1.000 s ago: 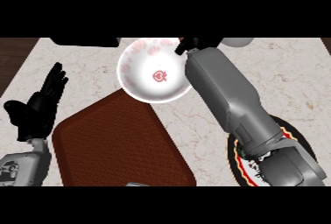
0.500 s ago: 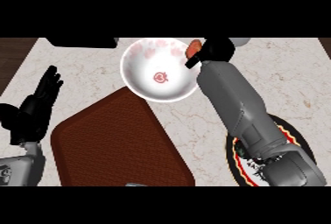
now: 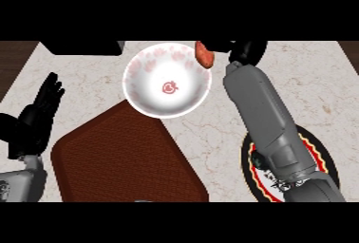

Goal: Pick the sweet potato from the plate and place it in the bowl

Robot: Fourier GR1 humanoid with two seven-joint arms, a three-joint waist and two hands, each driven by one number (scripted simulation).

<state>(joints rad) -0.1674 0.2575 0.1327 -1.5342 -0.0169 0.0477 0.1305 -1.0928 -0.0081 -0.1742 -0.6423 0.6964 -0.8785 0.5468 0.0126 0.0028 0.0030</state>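
The white bowl (image 3: 167, 80) with pink marks stands at the back middle of the counter. An orange-red sweet potato (image 3: 204, 55) hangs over the bowl's far right rim, held by my right hand (image 3: 244, 49), whose black fingers curl round it at the top of the view. My right forearm stretches up from the lower right and covers much of the dark plate (image 3: 317, 153) with its red and yellow rim. My left hand (image 3: 36, 118) rests open at the left edge, fingers up.
A dark brown mat (image 3: 126, 156) lies in the front middle, its corner touching under the bowl. A dark object (image 3: 80, 46) sits at the back left. The marble counter ends at a wooden strip on the far left.
The right hand has moved a little to the right and back, and the sweet potato now shows clearly at the bowl's right rim. The left hand has barely shifted.
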